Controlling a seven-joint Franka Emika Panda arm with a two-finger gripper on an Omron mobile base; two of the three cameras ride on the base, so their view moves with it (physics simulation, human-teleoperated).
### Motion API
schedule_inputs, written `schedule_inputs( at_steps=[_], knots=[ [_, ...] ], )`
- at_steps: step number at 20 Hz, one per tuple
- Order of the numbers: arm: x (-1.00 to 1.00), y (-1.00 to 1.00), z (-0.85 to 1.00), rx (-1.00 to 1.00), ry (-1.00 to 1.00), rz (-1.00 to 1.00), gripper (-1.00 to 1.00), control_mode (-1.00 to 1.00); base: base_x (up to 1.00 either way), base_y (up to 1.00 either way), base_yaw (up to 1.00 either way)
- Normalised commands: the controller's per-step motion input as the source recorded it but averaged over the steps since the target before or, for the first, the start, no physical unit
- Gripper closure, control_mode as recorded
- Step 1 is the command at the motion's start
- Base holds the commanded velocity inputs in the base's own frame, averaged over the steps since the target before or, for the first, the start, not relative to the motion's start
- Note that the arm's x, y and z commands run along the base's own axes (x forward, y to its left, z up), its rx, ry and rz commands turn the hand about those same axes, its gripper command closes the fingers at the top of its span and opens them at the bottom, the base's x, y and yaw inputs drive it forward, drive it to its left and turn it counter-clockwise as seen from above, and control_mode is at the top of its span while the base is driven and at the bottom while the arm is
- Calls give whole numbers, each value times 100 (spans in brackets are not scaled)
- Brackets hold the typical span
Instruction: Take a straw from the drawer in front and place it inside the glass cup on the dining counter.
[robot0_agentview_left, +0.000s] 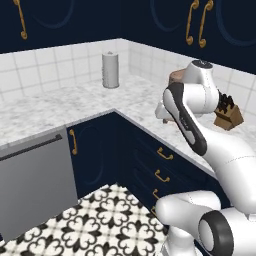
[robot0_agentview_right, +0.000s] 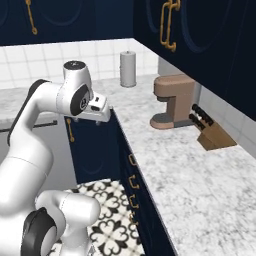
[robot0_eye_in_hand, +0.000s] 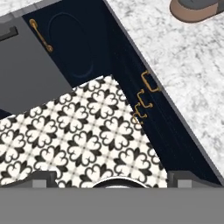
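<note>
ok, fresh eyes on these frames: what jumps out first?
The white arm, folded high over the corner where two marbled worktops meet, its hand above the navy drawer stack with brass handles, all shut. On the worktop: a brown coffee machine beside a wooden knife block, and a paper towel roll against the white tiles. Below, a grey dishwasher panel and a black-and-white patterned floor.

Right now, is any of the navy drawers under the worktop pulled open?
No. In the hand view the drawers sit flush, brass handles stacked in line.
</note>
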Motion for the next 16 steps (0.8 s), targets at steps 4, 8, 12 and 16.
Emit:
schedule_inputs(
  at_steps=[4,8,12,16],
  knots=[
    [0,0,0,0,0,0,-100,100,0,12,0],
    [0,0,0,0,0,0,-100,100,0,0,0],
    [0,0,0,0,0,0,-100,100,0,0,0],
    [0,37,-45,-27,0,0,-100,-100,0,0,0]
  ],
)
